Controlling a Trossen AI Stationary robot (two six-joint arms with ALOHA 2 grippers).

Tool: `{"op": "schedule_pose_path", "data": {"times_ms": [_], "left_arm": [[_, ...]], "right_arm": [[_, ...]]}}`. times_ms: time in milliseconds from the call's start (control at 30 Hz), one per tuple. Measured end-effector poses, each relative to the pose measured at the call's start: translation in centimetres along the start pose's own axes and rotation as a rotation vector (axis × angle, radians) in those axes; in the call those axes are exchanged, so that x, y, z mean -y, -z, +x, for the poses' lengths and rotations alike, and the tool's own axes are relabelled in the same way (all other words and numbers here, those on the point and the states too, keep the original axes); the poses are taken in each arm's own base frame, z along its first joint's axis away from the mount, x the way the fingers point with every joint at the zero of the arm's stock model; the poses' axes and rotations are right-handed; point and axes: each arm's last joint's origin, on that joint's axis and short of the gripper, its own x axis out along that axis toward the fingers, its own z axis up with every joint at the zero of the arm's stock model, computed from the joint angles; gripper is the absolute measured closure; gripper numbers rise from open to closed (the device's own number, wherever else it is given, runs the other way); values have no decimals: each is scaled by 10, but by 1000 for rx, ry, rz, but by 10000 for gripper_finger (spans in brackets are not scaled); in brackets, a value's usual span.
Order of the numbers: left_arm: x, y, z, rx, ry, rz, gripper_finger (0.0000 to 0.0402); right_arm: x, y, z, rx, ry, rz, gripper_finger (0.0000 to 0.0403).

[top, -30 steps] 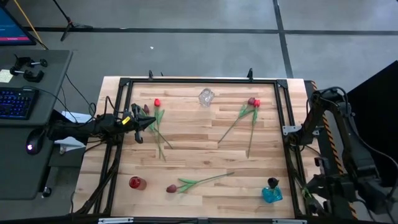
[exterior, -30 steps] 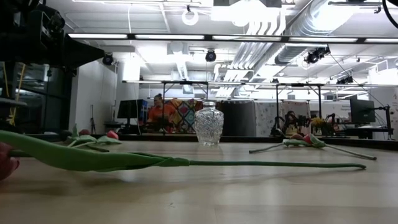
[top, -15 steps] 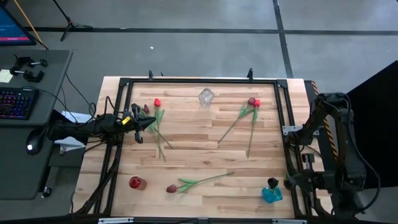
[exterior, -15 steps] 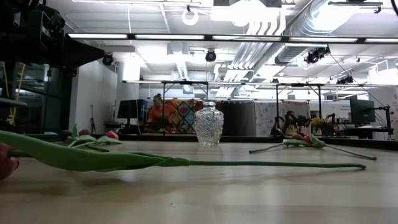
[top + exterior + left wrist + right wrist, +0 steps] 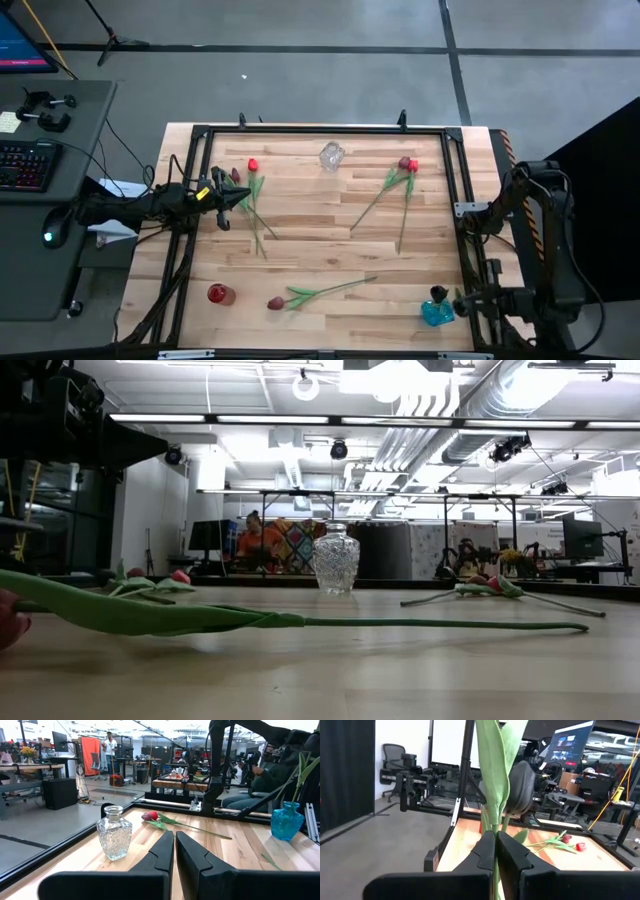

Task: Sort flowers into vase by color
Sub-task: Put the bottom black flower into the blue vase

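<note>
One flower stem [image 5: 492, 795] stands pinched upright between the right gripper [image 5: 495, 845]'s closed fingers, its long axis rising past them, beside the blue vase [image 5: 436, 310]; the left gripper [image 5: 174, 851] waits closed.

Grey concrete floor [image 5: 330, 80] all round, crossed by dark seam lines. Light wooden plank counter [image 5: 320, 255] boxed by a black metal frame [image 5: 322, 129]. Off to one side, a dark grey side desk [image 5: 40, 215] carrying a black keyboard [image 5: 22, 165] and a mouse [image 5: 52, 237]. Overhead, white ducting [image 5: 455, 405] and long strip lights [image 5: 330, 420]. Far back, a seated person in orange [image 5: 258, 540] among workstations.
</note>
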Motion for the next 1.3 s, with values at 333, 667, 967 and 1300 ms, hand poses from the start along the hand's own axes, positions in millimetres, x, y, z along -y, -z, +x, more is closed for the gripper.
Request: {"op": "schedule_pose_path", "data": {"times_ms": [333, 667, 967, 1300], "left_arm": [[0, 0, 0, 0, 0, 0, 394], [0, 0, 0, 0, 0, 0, 394], [0, 0, 0, 0, 0, 0, 394], [0, 0, 0, 0, 0, 0, 394]], "right_arm": [[-10, -4, 8, -3, 30, 0, 403], [0, -8, 12, -8, 50, -91, 403], [23, -12, 5, -19, 18, -313, 403], [59, -29, 4, -6, 22, -240, 403]]}}
